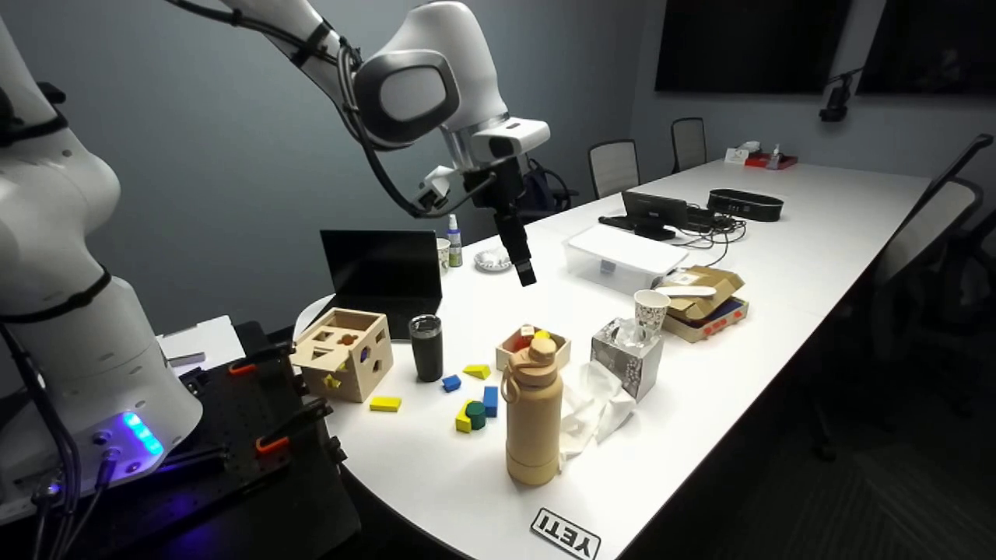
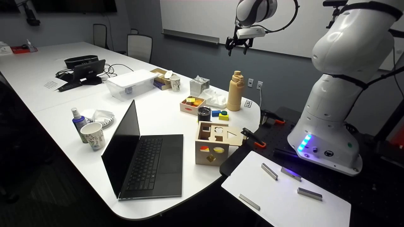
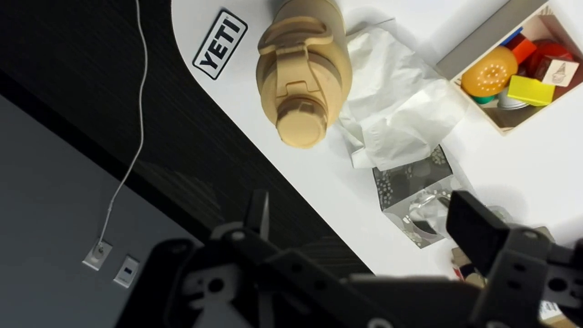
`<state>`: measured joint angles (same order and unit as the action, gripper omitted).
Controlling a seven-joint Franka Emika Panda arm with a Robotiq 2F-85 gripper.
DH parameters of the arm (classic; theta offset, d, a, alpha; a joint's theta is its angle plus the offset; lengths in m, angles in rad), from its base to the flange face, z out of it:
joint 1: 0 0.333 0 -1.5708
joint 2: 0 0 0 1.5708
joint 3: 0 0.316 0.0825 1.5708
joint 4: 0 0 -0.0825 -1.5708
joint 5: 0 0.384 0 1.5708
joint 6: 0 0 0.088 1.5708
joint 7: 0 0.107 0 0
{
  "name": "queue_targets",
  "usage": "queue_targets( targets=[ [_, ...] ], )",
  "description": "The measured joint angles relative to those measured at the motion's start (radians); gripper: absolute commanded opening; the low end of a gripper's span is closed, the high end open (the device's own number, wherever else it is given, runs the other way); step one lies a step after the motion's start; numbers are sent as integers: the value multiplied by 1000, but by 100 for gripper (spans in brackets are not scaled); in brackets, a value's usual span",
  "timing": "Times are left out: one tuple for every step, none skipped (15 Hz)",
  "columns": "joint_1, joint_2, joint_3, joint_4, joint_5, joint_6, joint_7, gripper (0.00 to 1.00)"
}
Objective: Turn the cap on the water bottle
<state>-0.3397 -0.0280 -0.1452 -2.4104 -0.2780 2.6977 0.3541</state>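
In an exterior view, locate the pincer (image 2: 237, 53) raised above the table (image 2: 161, 118), spread wide, empty, touching nothing. Find the water bottle (image 2: 234, 96) upright on the table, topped by the cap (image 2: 237, 72).

In an exterior view, see the pincer side-on, apart from the water bottle and the crumpled tissue (image 1: 595, 408) beside it.

In the wrist view, see both fingers (image 3: 476, 228) far apart and clear of the cap.

Backed by blue-gray walls (image 1: 233, 155), hung with dark screens (image 1: 753, 47) at the far end and, in an exterior view, a whiteboard (image 2: 192, 19) above wall plates (image 2: 259, 85). Furnished with a long, white, round-ended tabletop (image 1: 825, 225) and pale-backed chairs (image 1: 615, 167). Set over dark, shadowed floor (image 1: 918, 474).
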Motion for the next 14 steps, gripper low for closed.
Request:
queue_targets(
  targets=[
    [3,25,-13,10,0,14,0,100],
    [7,50,-26,19,0,23,-1,100],
    [11,74,-38,29,1,29,-1,100],
    [13,97,-47,38,6,31,-2,100],
    [17,119,-56,47,15,32,-4,100],
    [24,140,-66,54,28,32,-13,100],
    [27,159,-71,62,47,32,-21,100],
    [32,176,-76,70,69,32,-34,100],
    [37,191,-80,76,88,32,-42,100],
    [39,204,-81,83,107,32,-52,100],
    [43,214,-82,89,124,32,-59,100],
    [48,223,-84,96,138,32,-62,100],
    [51,230,-85,101,149,32,-67,100],
    [53,235,-85,106,159,32,-73,100]
  ],
)
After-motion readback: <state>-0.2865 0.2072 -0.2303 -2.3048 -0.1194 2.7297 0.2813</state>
